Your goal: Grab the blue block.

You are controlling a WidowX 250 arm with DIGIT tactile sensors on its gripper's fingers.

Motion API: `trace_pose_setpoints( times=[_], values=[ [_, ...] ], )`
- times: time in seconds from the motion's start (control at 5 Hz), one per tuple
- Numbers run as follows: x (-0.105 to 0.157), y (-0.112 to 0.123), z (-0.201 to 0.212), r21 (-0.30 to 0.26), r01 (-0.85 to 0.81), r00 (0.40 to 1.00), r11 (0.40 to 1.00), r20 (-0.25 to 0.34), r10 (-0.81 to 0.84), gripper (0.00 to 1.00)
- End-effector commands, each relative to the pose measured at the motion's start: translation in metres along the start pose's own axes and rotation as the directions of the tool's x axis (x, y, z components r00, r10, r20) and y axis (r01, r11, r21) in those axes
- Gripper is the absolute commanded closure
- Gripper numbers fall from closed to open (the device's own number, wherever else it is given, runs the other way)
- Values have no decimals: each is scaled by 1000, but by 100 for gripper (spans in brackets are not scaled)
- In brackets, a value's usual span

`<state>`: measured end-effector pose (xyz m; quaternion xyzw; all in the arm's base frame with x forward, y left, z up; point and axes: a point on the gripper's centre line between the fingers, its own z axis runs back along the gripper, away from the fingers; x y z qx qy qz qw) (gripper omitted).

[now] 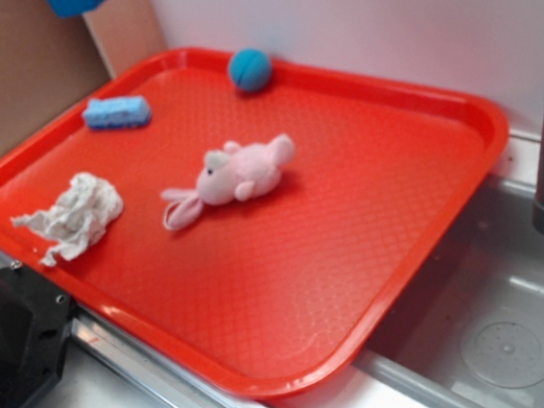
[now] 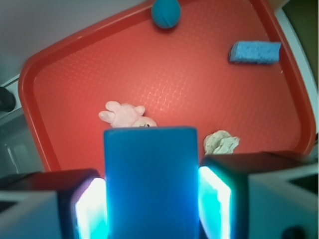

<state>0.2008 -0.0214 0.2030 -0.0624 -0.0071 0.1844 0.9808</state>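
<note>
Exterior view: a corner of the blue block [image 1: 79, 0] shows at the frame's top edge, about 11 o'clock, above the red tray [image 1: 420, 238]; its axis cannot be told here.

Wrist view: the gripper [image 2: 151, 206] is clamped on the blue block [image 2: 150, 181], which sits between both fingers [image 2: 89, 209], touching each pad, long axis pointing toward 12 o'clock, above the tray [image 2: 209, 89].

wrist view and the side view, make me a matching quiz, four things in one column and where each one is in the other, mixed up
Things:
1. blue block
2. sponge
3. teal ball
4. plush toy

Places:
A. near the middle of the red tray
B. between the fingers of the hand, above the tray
C. against the tray's far rim, by the wall
D. by the tray's rim, near the cardboard

Pairs: 1-B, 2-D, 3-C, 4-A
</note>
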Motion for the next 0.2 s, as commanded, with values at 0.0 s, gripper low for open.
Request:
trace_pose_setpoints(
  times=[0.0],
  values=[
    [21,4,14,41,-16,993,999,119,11,100]
  ],
)
